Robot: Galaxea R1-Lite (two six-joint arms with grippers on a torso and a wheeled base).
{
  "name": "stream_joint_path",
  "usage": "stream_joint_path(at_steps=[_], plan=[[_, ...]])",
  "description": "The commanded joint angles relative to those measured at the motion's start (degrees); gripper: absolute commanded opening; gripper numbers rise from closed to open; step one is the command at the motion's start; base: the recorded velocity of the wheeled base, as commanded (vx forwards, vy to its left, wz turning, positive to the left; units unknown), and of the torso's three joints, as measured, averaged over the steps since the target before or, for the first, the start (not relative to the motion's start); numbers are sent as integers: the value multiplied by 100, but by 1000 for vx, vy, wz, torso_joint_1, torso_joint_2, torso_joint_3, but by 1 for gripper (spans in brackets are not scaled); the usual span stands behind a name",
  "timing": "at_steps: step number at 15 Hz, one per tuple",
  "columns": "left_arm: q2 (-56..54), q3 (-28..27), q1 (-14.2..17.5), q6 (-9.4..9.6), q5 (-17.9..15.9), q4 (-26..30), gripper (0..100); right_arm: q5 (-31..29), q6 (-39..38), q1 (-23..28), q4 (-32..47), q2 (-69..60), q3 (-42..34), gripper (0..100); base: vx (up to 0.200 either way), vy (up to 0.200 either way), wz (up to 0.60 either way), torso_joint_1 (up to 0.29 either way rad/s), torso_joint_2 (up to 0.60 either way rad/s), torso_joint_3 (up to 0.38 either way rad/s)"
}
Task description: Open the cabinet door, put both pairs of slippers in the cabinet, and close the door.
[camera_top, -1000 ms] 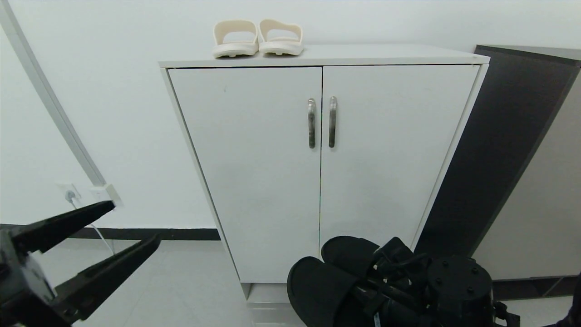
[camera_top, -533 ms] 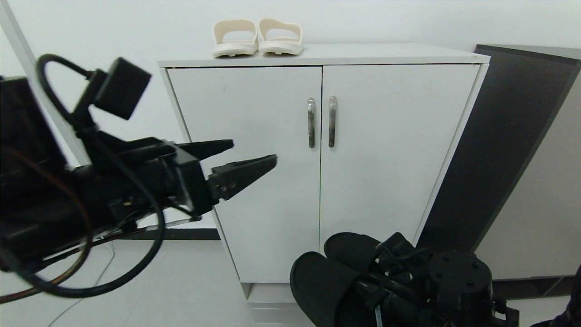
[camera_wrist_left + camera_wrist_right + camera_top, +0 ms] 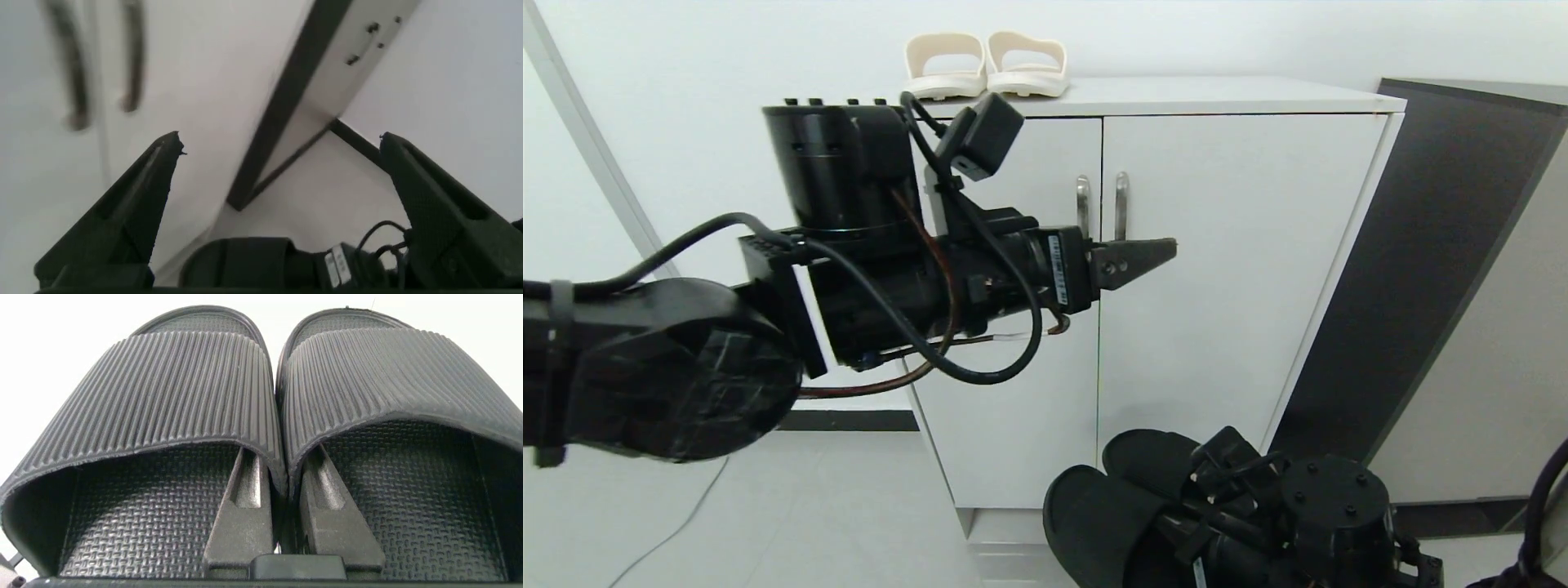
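Observation:
The white cabinet [image 3: 1225, 269] stands with both doors shut, its two metal handles [image 3: 1121, 200] side by side at the middle. On its top sits a pair of cream slippers [image 3: 986, 65]. My left gripper [image 3: 1147, 255] hangs level in front of the handles, at their lower ends. In the left wrist view the left gripper [image 3: 279, 143] is open, with the handles [image 3: 131, 57] blurred off to one side. Low in front of the right door, my right gripper [image 3: 282, 498] is shut on the pair of black slippers [image 3: 1119, 506], pinching their inner strap edges [image 3: 278, 400] together.
A second cabinet with a dark side stands against the wall just right of the white one. A grey strip [image 3: 588, 139] runs down the wall at the left, and a thin cable [image 3: 670, 531] lies on the pale floor below it.
My left arm has risen from the lower left and swung right, ending in front of the door handles. The right arm with the black slippers has barely moved.

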State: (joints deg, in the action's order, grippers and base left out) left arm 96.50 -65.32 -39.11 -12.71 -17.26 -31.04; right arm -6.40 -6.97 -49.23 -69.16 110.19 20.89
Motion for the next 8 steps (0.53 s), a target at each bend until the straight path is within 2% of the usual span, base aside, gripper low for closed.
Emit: stream_joint_path(at_steps=[1,2,4,5,8], plan=[[563,-500,-44,-29,-287,98,100,-2,3,-8,-1,29,-15,0,0,0,0,0,0,0],[624,-763,-44,-73,-418,282,100,-2,3,1,-1,29,-15,0,0,0,0,0,0,0],[774,-1317,-44,-627,-541,546,100,-2,21,-8,8,38,-24,0,0,0,0,0,0,0],[879,-1493,-44,-732,-515,546,100,-2,21,-8,-1,38,-24,0,0,0,0,0,0,0],[976,-1572,26,-724,-278,555,100,-2,21,-8,-1,38,-24,0,0,0,0,0,0,0]])
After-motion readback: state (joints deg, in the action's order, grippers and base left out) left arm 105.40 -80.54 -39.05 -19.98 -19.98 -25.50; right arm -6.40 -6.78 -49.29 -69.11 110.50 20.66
